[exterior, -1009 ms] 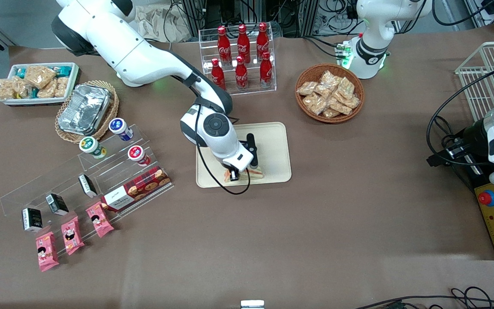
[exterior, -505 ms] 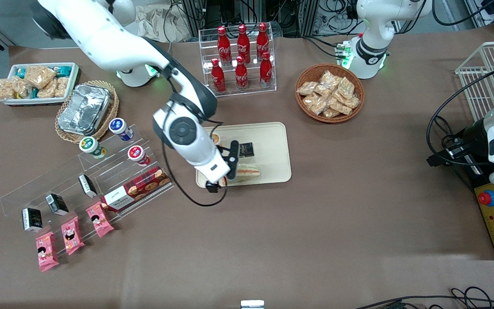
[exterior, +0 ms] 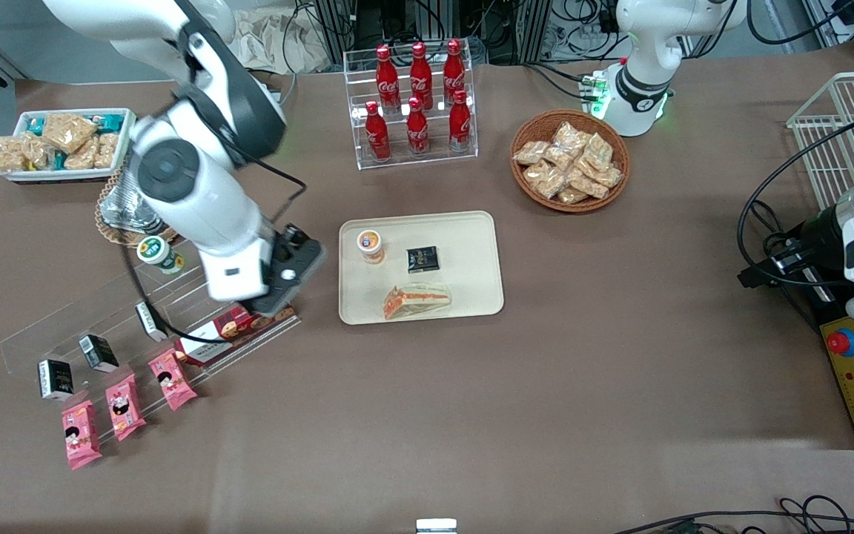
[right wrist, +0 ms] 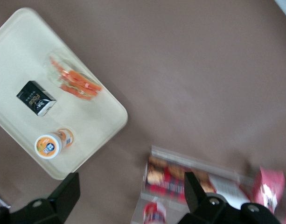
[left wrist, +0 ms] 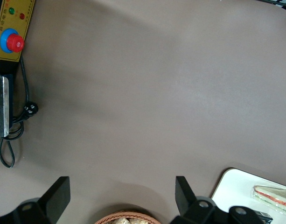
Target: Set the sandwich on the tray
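The sandwich (exterior: 416, 300), a clear-wrapped wedge with orange-red filling, lies flat on the cream-beige tray (exterior: 471, 289), near the tray's edge closest to the front camera. Nothing touches it. It also shows in the right wrist view (right wrist: 75, 84) on the tray (right wrist: 21, 44), and in the left wrist view (left wrist: 273, 196). My right gripper (exterior: 279, 289) is raised above the clear acrylic shelf, well off the tray toward the working arm's end. In the right wrist view the gripper (right wrist: 131, 191) is open and empty, with its fingers (right wrist: 63, 191) wide apart over a red cookie box (right wrist: 173, 179).
An orange-lidded cup (exterior: 371, 245) and a small black box (exterior: 422, 259) also sit on the tray. A cola bottle rack (exterior: 416, 96) and a wicker basket of snack packets (exterior: 569, 159) stand farther from the camera. Pink packets (exterior: 123, 404) lie by the acrylic shelf (exterior: 49, 334).
My gripper has let go of the sandwich, risen and swung off the tray toward the working arm's end. The sandwich stays lying on the tray.
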Controlling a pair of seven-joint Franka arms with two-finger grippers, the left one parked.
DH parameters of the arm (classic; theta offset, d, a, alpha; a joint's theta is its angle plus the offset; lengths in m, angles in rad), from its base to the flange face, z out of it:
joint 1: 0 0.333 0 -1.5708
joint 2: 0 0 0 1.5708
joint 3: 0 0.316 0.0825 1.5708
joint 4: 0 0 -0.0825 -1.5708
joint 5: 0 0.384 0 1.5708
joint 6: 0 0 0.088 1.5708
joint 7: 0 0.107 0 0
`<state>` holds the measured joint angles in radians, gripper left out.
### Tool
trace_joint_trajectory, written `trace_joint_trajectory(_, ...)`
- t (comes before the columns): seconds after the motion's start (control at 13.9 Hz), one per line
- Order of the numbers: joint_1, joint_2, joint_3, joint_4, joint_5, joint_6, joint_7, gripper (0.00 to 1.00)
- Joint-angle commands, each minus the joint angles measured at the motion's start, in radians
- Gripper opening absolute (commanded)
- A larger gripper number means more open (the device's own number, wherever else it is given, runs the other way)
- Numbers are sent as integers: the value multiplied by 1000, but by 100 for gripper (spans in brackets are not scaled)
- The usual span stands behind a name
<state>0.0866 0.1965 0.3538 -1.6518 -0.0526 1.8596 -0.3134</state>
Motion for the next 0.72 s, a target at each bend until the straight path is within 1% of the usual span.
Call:
trace_joint_trajectory(0.0, -94, -90, 2, -22, 27, -83, 89, 99)
trace_joint_trajectory(0.14, -155, -124, -18, -14, 28, -141, 89, 99)
trace_joint_trajectory(0.22, -165, -141, -66, -11, 28, -163, 89, 99)
trace_joint_trajectory(0.43, -165, -178, -202, -9, 31, -175, 88, 99)
trace_joint_trajectory(0.5, -162, -186, -238, -3, 45, -186, 88, 99)
trace_joint_trajectory(0.65, -159, -227, -278, -6, 53, -252, 100, 99)
